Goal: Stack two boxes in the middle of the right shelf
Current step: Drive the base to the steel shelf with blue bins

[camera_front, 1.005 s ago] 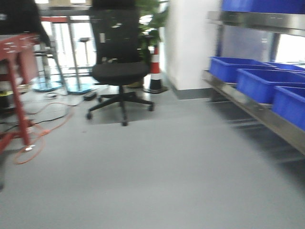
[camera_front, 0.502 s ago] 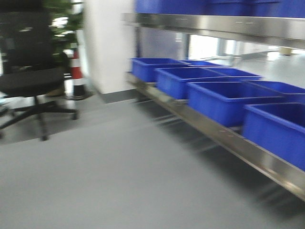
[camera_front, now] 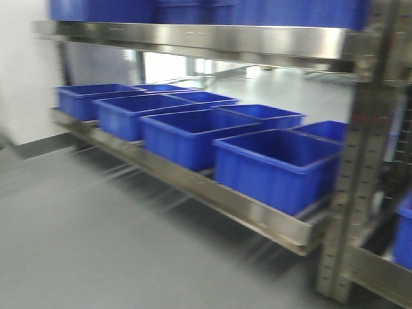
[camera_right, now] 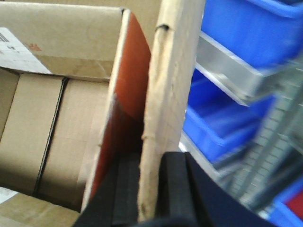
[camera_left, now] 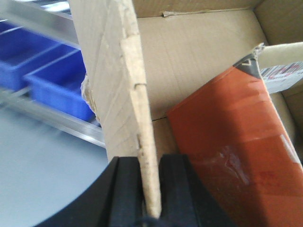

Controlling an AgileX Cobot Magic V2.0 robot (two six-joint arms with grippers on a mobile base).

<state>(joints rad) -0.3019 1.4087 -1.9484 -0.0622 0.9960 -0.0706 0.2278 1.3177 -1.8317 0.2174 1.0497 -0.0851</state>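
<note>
I hold an open brown cardboard box, with a second box inside it, between both wrists. In the left wrist view its plain upright flap runs down between the black fingers of my left gripper, which is shut on it. The orange-red-sided inner box leans inside the brown box. My right gripper is shut on the opposite upright flap, with the orange-red side of the inner box just inside it. The stainless-steel shelf fills the front view, blurred, and no gripper shows there. Its rail lies beyond the box.
Several blue plastic bins stand in a row on the shelf's low level, with more blue bins above the upper rail. A perforated steel post stands at the right. Grey floor spreads in front of the shelf.
The front view has swung to the right: the office chair and red table have left the frame, and the steel shelf with its blue bins now fills it, closer.
</note>
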